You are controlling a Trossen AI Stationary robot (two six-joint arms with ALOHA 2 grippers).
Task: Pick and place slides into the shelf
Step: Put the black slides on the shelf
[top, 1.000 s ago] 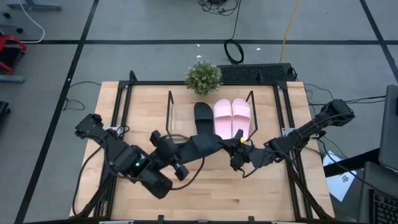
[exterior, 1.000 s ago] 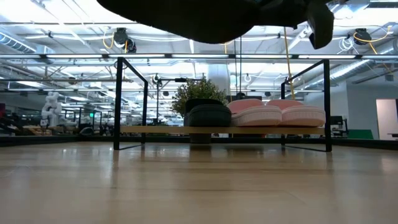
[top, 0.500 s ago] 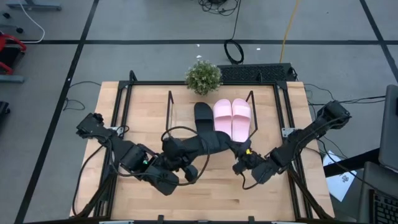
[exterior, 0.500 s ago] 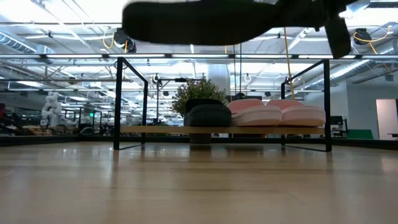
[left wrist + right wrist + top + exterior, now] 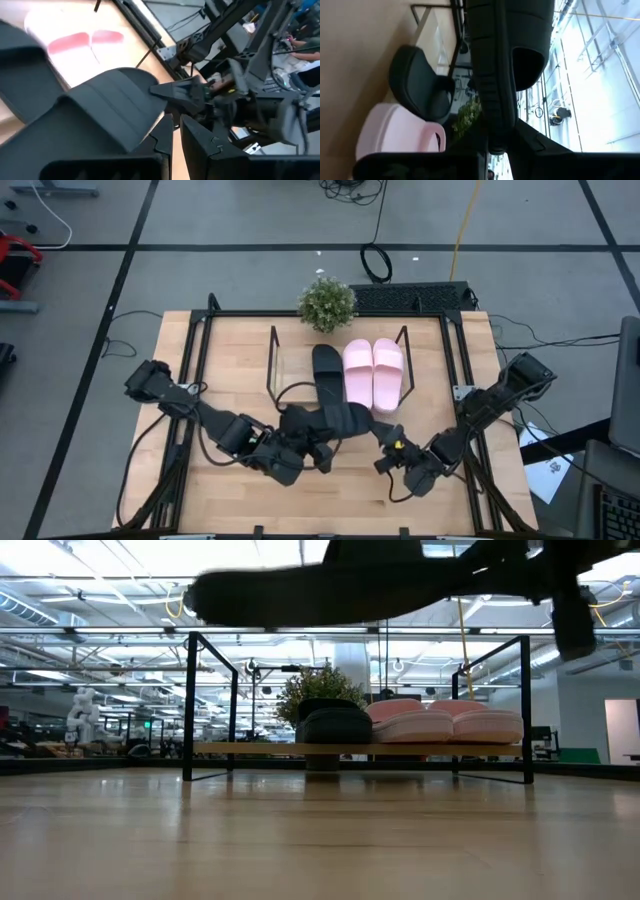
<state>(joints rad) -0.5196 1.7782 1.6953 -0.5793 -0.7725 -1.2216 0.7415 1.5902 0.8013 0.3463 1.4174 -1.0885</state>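
The left arm is seen reaching in from the table's left side, its gripper (image 5: 322, 442) near the table centre, just in front of the shelf (image 5: 272, 352). A black slide (image 5: 338, 418) is held off the table between both grippers; in the low view it (image 5: 330, 592) hangs well above the board, roughly level. In the left wrist view the left gripper's fingers (image 5: 162, 145) are seen drawn narrow, clamped on the black slide's (image 5: 107, 112) edge.

On the shelf, a second black slide (image 5: 325, 366) is placed left of centre, with the two pink slides (image 5: 373, 370) side by side just to its right, touching or nearly so. The same order is seen in the low view: black slide (image 5: 333, 724), then pink pair (image 5: 445, 722), all resting on the shelf board (image 5: 250, 748). The left part of the shelf is bare. A small potted plant (image 5: 327, 302) is seen behind the shelf at the table's far edge.

The right arm is seen coming from the table's right side, its gripper (image 5: 390, 448) near the front centre, just right of the held slide. In the right wrist view its fingers (image 5: 492, 145) are closed narrow on the edge of the held black slide (image 5: 505, 45), with the shelved black slide (image 5: 420, 87) and a pink slide (image 5: 395, 135) beyond.
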